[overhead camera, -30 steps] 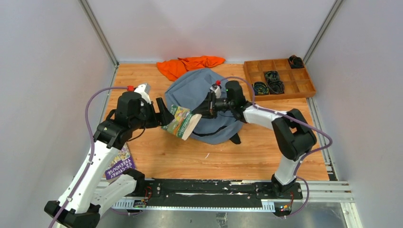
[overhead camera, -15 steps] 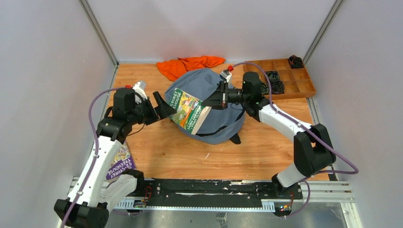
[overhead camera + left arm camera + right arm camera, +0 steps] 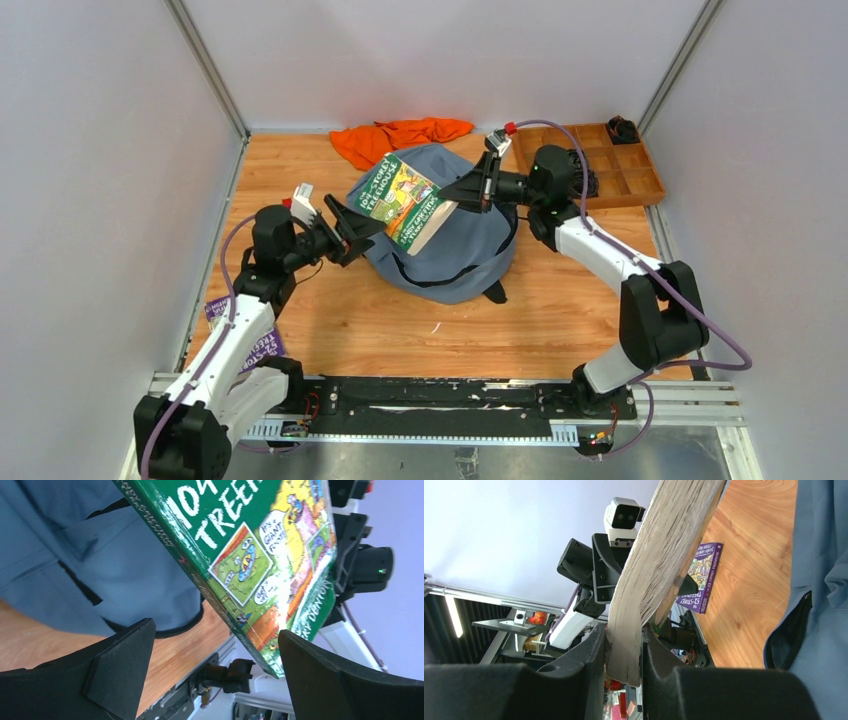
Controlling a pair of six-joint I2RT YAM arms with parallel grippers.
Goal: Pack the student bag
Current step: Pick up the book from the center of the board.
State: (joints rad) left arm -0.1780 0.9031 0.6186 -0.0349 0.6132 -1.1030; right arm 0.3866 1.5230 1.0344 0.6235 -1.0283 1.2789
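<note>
While right tool (image 3: 623, 645) clamps one green book (image 3: 408, 200) over one student bag (image 3: 470, 250), left tool (image 3: 215, 632) spread wide, one purple book (image 3: 703, 577) aside.

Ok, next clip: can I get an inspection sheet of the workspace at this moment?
Surface: wooden table, no spills seen.
Job's things: student bag lies mid-table; green book held in the air over it; purple book flat at the near left.
Clutter: orange cloth behind the bag; wooden tray far right, dark coils in it.
Grippers: left gripper, jaws wide open beside the green book, holding nothing; right gripper shut on that book's page edge.
Cables: purple cable along each arm, no snag seen.
Surroundings: white wall panels on three sides.
</note>
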